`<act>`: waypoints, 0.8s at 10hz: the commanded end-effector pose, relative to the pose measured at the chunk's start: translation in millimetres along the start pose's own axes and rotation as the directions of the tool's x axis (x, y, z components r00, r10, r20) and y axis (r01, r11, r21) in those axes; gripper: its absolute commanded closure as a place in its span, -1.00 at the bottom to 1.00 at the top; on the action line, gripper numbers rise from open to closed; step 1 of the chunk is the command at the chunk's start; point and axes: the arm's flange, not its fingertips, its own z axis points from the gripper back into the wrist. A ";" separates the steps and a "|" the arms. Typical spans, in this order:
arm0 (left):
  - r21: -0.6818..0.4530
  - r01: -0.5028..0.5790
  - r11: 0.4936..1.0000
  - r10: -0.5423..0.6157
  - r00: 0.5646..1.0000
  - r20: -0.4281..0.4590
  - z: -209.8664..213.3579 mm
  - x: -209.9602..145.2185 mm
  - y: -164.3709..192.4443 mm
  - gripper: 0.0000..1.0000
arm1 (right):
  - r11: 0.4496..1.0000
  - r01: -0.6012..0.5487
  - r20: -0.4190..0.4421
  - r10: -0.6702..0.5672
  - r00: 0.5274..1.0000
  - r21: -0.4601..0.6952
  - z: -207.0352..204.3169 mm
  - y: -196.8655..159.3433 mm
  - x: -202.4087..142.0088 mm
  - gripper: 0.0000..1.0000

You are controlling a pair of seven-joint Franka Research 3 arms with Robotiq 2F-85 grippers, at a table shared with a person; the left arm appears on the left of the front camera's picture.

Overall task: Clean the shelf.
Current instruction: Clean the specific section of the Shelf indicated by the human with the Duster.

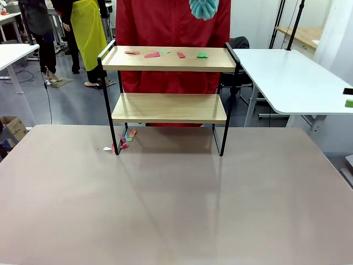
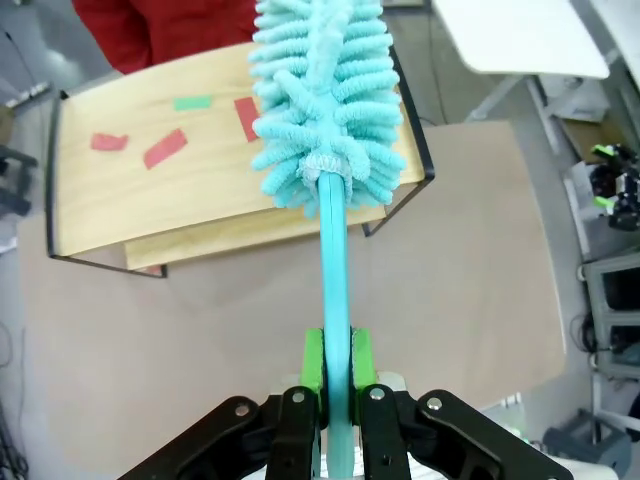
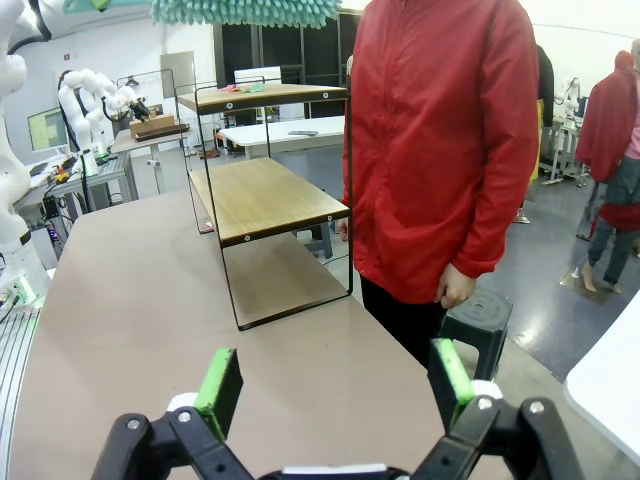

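While the left hand (image 2: 337,365) is clenched on the thin handle of a teal duster (image 2: 325,90), the fluffy head hangs well above the top board of the shelf (image 1: 168,107). The shelf stands at the middle of the counter's (image 1: 176,210) far edge, its long side running along that edge, with a person in a red jacket (image 1: 171,22) close behind it. Paper scraps (image 1: 151,54), pink, red and green, lie strung along the top board. More have gathered on the counter by the shelf's front left leg.

The handle points from the hand across the board, and the head sits over the board's right part. Most of the scraps therefore lie to its left, and I'd expect the sweep to run lengthwise that way. The right hand (image 3: 335,385) is released, its pads spread wide, high over the counter's right side, well apart from the shelf. The left arm looks the one to do the work.
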 end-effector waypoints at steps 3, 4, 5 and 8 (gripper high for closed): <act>0.039 -0.008 0.999 0.010 0.999 -0.046 -19.5 14.1 -50.2 0.74 | 1.000 -0.007 -0.001 0.007 1.000 0.002 -1.6 1.2 3.9 -1.00; 0.052 0.000 0.999 0.004 0.998 -0.070 -28.2 8.7 -55.5 0.74 | 1.000 -0.007 -0.001 0.007 1.000 0.002 -1.6 1.2 3.9 -1.00; 0.083 -0.012 0.996 0.019 0.996 -0.083 -37.4 3.0 -59.1 0.74 | 1.000 -0.007 -0.001 0.007 1.000 0.002 -1.6 1.2 3.9 -1.00; 0.114 0.029 0.993 -0.013 0.989 -0.145 -63.9 -13.1 -70.7 0.74 | 1.000 -0.007 -0.001 0.007 1.000 0.002 -1.6 1.2 3.9 -1.00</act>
